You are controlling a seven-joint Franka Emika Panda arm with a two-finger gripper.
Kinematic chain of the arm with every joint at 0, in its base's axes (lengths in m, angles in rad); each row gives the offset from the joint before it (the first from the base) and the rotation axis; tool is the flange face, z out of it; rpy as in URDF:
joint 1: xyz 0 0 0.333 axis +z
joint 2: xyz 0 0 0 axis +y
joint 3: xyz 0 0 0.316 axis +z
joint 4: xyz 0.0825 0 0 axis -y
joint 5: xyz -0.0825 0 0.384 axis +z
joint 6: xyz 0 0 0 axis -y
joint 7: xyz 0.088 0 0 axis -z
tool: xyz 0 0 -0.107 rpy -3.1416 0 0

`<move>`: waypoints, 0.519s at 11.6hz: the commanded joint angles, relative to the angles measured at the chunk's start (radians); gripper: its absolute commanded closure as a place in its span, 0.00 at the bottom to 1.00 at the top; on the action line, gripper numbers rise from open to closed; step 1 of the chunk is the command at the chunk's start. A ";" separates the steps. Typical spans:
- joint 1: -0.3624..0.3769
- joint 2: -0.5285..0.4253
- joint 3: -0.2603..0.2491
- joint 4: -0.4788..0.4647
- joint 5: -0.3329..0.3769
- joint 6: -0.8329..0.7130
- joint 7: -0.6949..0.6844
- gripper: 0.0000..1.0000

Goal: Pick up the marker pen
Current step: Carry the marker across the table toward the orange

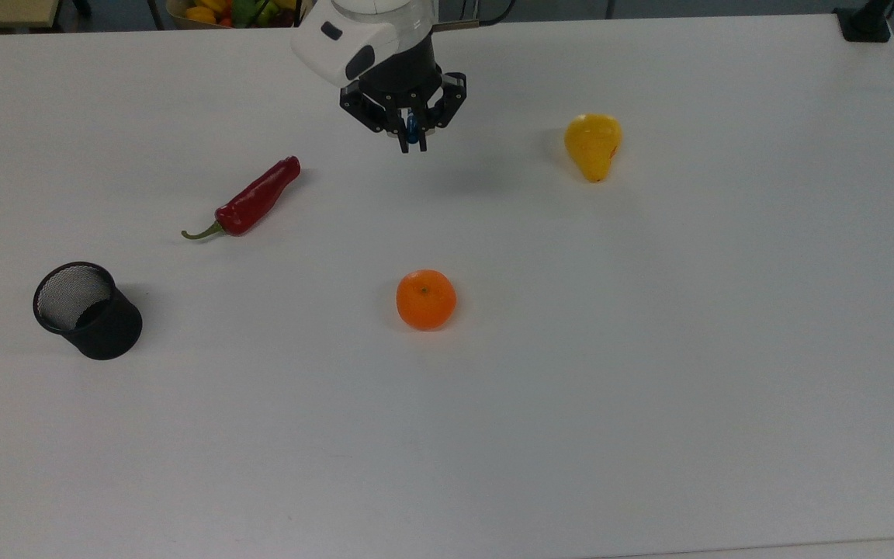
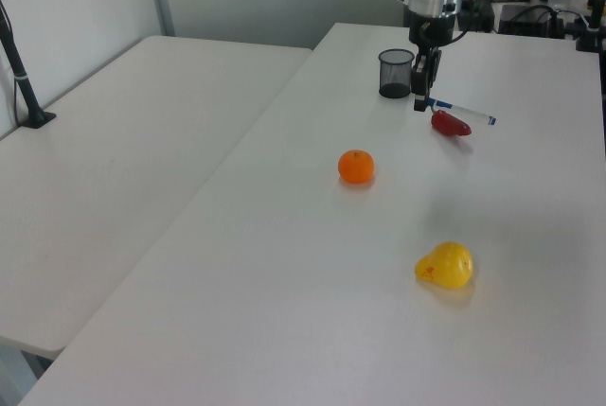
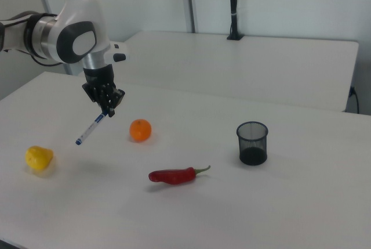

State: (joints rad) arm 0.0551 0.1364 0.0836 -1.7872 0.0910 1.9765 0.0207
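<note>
My gripper (image 1: pixel 411 143) (image 2: pixel 421 101) (image 3: pixel 108 111) hangs above the table, shut on the blue-capped end of the marker pen (image 3: pixel 90 130). The white barrel of the marker pen (image 2: pixel 466 113) slants down and away from the fingers, clear of the table. In the top view just a blue bit of the marker pen (image 1: pixel 411 128) shows between the fingers. The gripper is over the far middle of the table in the top view, between the red chilli (image 1: pixel 251 199) and the yellow pear (image 1: pixel 593 145).
A black mesh cup (image 1: pixel 88 310) stands upright at the top view's left. An orange (image 1: pixel 425 299) lies near the middle of the white table (image 1: pixel 649 349). A second table (image 2: pixel 114 169) adjoins in the left view. A basket of fruit (image 1: pixel 206 9) sits beyond the far edge.
</note>
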 commanded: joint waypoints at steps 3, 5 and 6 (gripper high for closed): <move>0.032 -0.003 0.005 -0.125 -0.031 0.197 0.051 0.97; 0.040 0.002 0.005 -0.184 -0.040 0.290 0.070 0.97; 0.043 0.012 0.005 -0.199 -0.049 0.326 0.096 0.97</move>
State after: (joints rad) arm 0.0839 0.1558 0.0890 -1.9150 0.0724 2.2064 0.0536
